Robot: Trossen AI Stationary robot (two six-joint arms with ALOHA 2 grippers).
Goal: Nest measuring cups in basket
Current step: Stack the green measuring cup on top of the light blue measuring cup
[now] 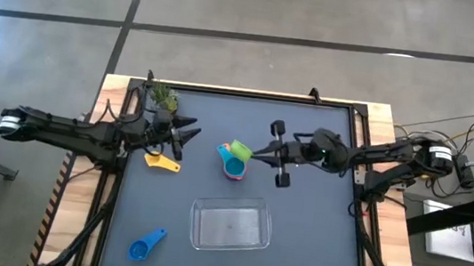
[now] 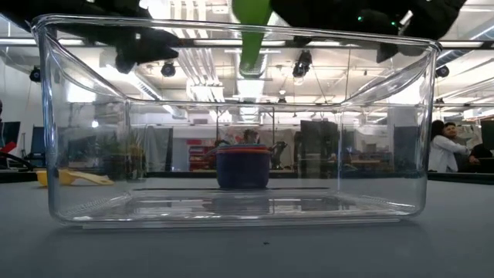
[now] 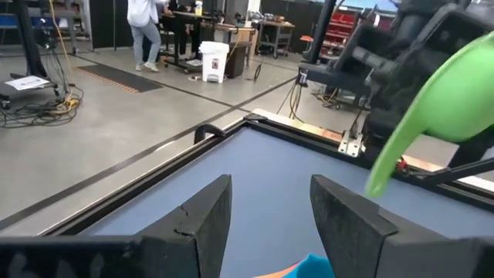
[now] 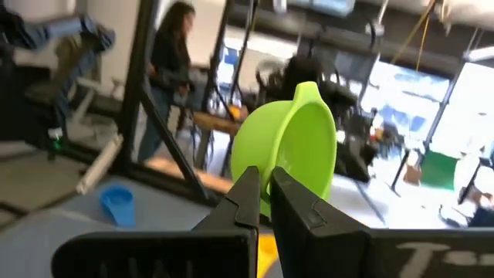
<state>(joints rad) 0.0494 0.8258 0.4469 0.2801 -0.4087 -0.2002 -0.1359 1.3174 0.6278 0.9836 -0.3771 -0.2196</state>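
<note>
My right gripper (image 1: 258, 153) is shut on the green measuring cup (image 1: 241, 149), held in the air above a stack of cups (image 1: 232, 164) with teal on top. The low view shows that stack (image 2: 243, 167) through the clear basket (image 2: 231, 208). The basket (image 1: 229, 223) stands on the mat nearer than the stack. A yellow cup (image 1: 162, 162) lies below my left gripper (image 1: 188, 136), which is open and touches nothing. A blue cup (image 1: 145, 246) lies near the table's near left corner. Other cups I cannot make out. My right gripper (image 4: 265, 193) pinches the green cup's bowl at its rim (image 4: 270, 181), one finger seemingly inside and one outside. The fingers come level from the table's right. The cup is lifted clear and tipped, its handle (image 3: 386, 166) hanging down.
A small potted plant (image 1: 165, 98) stands by the far left corner, just beyond my left arm. Black rails frame the mat (image 1: 313, 249). People stand in the room beyond the table (image 2: 444, 150).
</note>
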